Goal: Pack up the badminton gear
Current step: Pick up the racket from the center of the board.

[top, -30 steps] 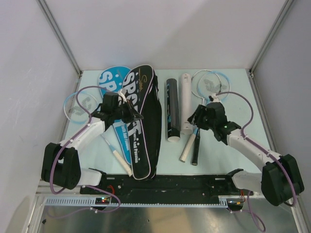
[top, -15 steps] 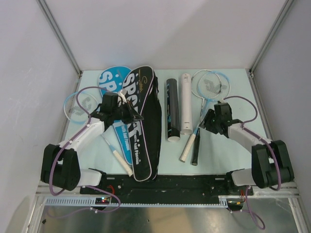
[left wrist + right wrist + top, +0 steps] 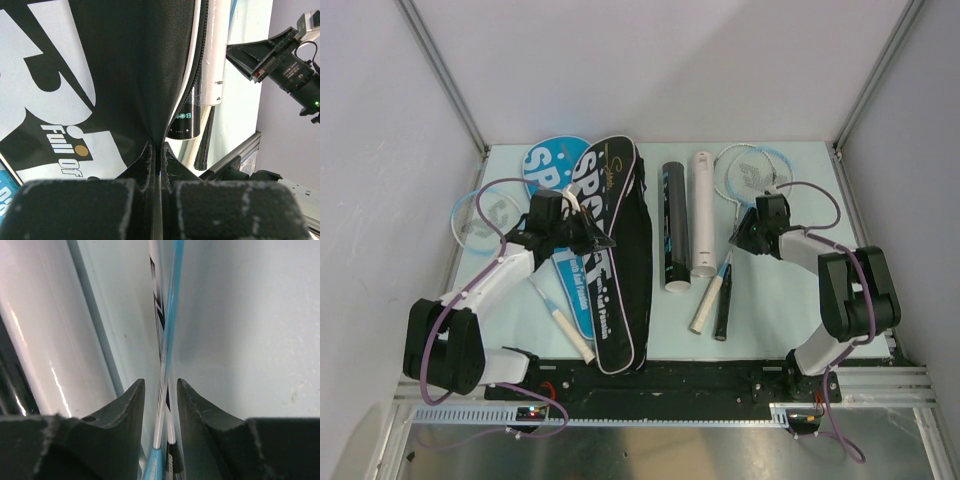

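Note:
My left gripper [image 3: 160,147] is shut on a pinched fold of the black "SPORT" cover [image 3: 617,250], holding its edge up. The blue cover [image 3: 545,165] lies under it. Right of the covers lie a black tube [image 3: 675,225] and a white tube [image 3: 703,210]. Two crossed rackets rest beyond the tubes, heads [image 3: 750,170] at the back, white handle [image 3: 705,305] and black handle [image 3: 723,312] near me. My right gripper [image 3: 161,385] is open and straddles their thin shafts [image 3: 170,315], with a gap on each side. A third racket [image 3: 480,215] lies at the far left.
The white tube [image 3: 35,340] runs close along the left of my right gripper's fingers. The third racket's white handle [image 3: 565,330] lies between the left arm and the covers. Metal frame posts stand at the table's back corners.
The right arm has folded back, and its gripper has slid up the racket shafts towards the heads with its jaws narrowing. The left gripper has stayed shut on the black cover.

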Controlling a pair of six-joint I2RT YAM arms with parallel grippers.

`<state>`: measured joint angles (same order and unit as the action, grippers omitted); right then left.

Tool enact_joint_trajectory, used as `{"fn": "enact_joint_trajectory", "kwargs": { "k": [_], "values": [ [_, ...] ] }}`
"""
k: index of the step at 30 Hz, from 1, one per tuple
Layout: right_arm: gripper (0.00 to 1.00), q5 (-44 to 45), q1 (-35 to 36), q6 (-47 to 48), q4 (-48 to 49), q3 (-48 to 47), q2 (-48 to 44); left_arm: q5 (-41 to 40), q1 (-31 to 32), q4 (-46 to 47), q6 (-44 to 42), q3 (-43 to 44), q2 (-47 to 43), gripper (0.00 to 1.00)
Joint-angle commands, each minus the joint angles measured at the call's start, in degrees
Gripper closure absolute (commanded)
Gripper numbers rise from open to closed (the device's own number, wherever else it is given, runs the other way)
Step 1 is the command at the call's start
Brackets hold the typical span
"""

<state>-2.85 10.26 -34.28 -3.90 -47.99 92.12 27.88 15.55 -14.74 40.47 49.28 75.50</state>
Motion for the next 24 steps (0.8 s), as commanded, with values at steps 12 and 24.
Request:
{"fn": "enact_joint_trajectory", "kwargs": {
  "k": [12, 24],
  "values": [
    [0.9, 1.7, -0.5, 1.9, -2.7, -6.1, 1.0, 3.1, -1.2, 1.4, -0.2, 1.9, -0.8, 1.0],
    [0.93, -3.5, -4.4, 3.2, -8.8, -6.6, -3.0, 3.4, -1.6, 1.3, 0.0, 2.0, -0.3, 1.0]
  ]
}}
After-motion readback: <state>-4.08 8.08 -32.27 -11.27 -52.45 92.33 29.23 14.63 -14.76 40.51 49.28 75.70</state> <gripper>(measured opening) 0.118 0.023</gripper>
